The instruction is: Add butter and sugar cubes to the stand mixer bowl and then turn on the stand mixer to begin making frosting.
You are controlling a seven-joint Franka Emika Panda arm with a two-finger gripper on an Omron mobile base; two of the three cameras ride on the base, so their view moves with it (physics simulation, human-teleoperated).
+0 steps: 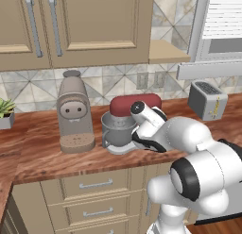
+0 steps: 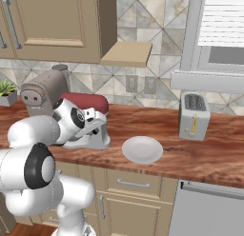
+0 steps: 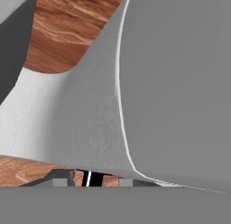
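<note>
1. While the arm reaches low from the lower right of the left base view, its wrist presses in at the stand mixer (image 1: 134, 105), which sits mid-counter, nearer the front edge than the backsplash. The stand mixer bowl (image 1: 116, 129) rests under the dark red head, just beside the coffee machine (image 1: 74, 112). The gripper itself is hidden behind the wrist here, so I cannot tell how wide its jaws stand or whether they hold anything. The toaster (image 1: 208, 100) stands well apart toward the counter's right end.

2. From the right base view, the hand lies against the mixer's light grey column, probably because the switch sits on that side. The white plate (image 2: 142, 149) lies near the counter's front edge, between the mixer and the toaster; nothing is visible on it.

3. Through the hand view, the mixer's grey column (image 3: 176, 83) looms very close, with wood counter (image 3: 72, 24) beyond. The fingertips (image 3: 61, 182) are barely visible; their grip is unclear.
</note>
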